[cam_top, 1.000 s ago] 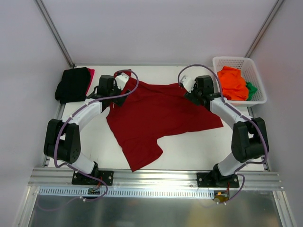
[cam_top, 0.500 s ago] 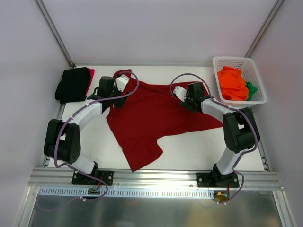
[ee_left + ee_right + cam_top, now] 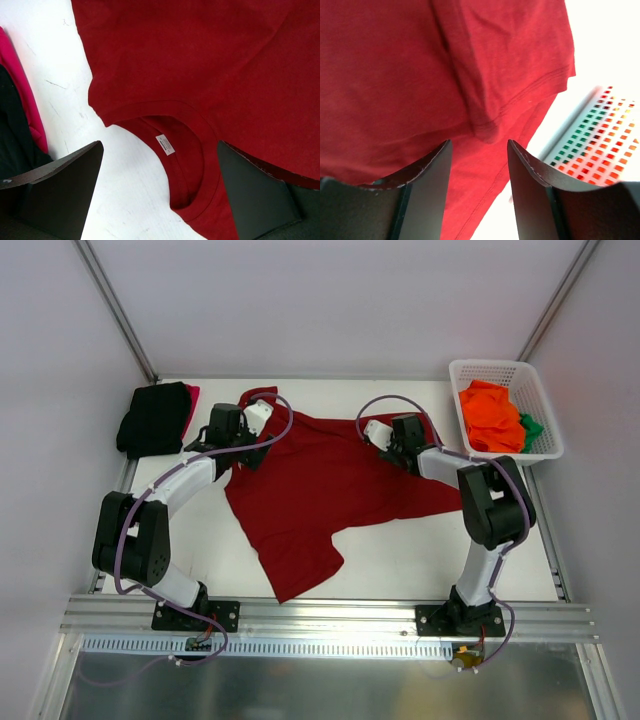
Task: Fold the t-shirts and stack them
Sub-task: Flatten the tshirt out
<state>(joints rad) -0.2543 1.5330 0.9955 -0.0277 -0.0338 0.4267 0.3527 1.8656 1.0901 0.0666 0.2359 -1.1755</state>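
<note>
At the middle of the white table (image 3: 400,550) we find the dark red t-shirt (image 3: 330,490) spread out, collar (image 3: 197,150) toward the far left corner, body running aslant to the right edge. Its small white collar label (image 3: 164,144) is too small to read. The left gripper (image 3: 159,150) hangs over the collar, jaws wide; the right gripper (image 3: 480,145), jaws half apart over the bottom hem (image 3: 520,97), pinches nothing. Pale walls (image 3: 300,310) enclose the table.

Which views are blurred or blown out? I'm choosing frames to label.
Right wrist: the basket is out of focus, the table beside it blown out white. Left wrist: the dark red t-shirt and its neck label are sharp. Top external: evenly lit, in focus.
</note>
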